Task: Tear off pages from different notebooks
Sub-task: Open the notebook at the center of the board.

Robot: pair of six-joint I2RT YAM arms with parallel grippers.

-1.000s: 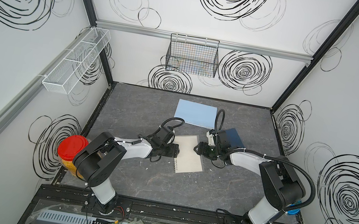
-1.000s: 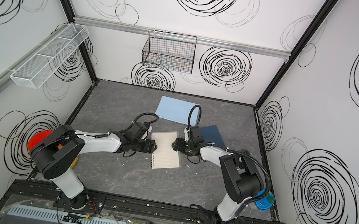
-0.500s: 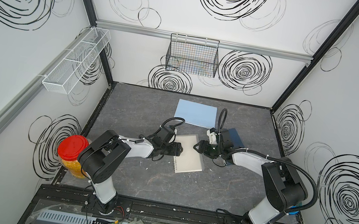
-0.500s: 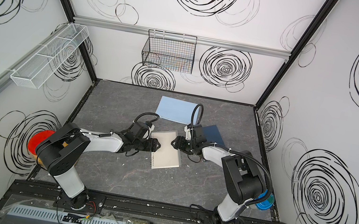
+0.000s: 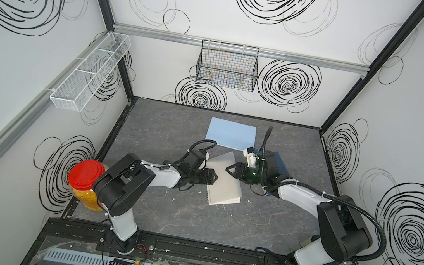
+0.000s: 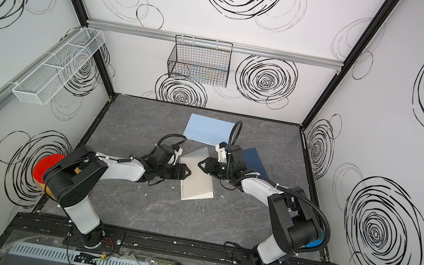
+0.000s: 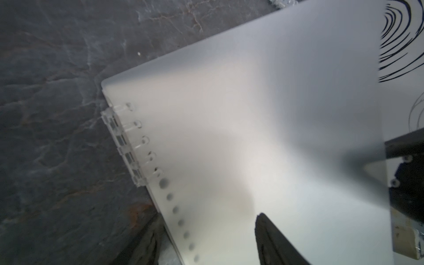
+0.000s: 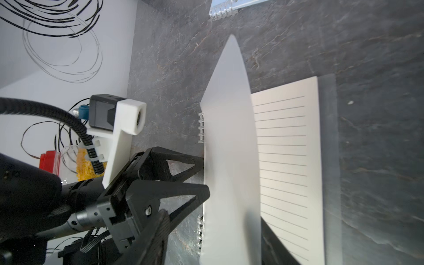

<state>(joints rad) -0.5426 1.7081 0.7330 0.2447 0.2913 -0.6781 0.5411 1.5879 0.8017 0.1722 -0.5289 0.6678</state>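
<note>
The clear-covered notebook lies mid-table in both top views. Its frosted cover is lifted and bowed, and the lined page under it shows. My left gripper is open at the ring-bound edge, one finger above the cover and one low by the table. My right gripper is open at the opposite edge, the raised cover standing between its fingers. The light-blue notebook lies behind. The navy notebook is partly under my right arm.
A red-lidded jar of yellow pieces stands at the table's front left corner. A black wire basket hangs on the back wall and a white mesh shelf on the left wall. Small white scraps dot the table.
Both grippers have edged in toward the clear-covered notebook from either side, and their jaws have narrowed a little. The notebook's cover now stands raised.
</note>
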